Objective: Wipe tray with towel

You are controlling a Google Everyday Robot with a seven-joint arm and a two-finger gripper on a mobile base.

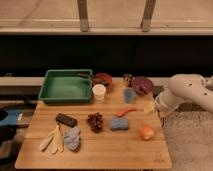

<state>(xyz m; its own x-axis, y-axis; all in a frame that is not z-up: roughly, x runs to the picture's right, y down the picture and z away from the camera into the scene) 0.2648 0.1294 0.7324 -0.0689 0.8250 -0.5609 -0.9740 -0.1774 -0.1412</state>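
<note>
Far left on the tabletop (115, 150): a green tray (65, 86), lying flat. Just beside its right wall, a white cup (99, 92). Near the front left, well apart from the tray: a crumpled grey-blue towel (72, 138), touching some pale yellow strips (53, 140). Mid-tabletop, dark grapes (95, 121) and a blue sponge (119, 124). At the right edge, on a white arm (187, 90), the hand (161, 106); apart or together, cannot tell

The arm (192, 91) is cut off at the right edge; its gripper (161, 108), mid-right beside the table (115, 146), is barely made out. A dark item (84, 75) on the tray (62, 88) rim cannot be identified.
</note>
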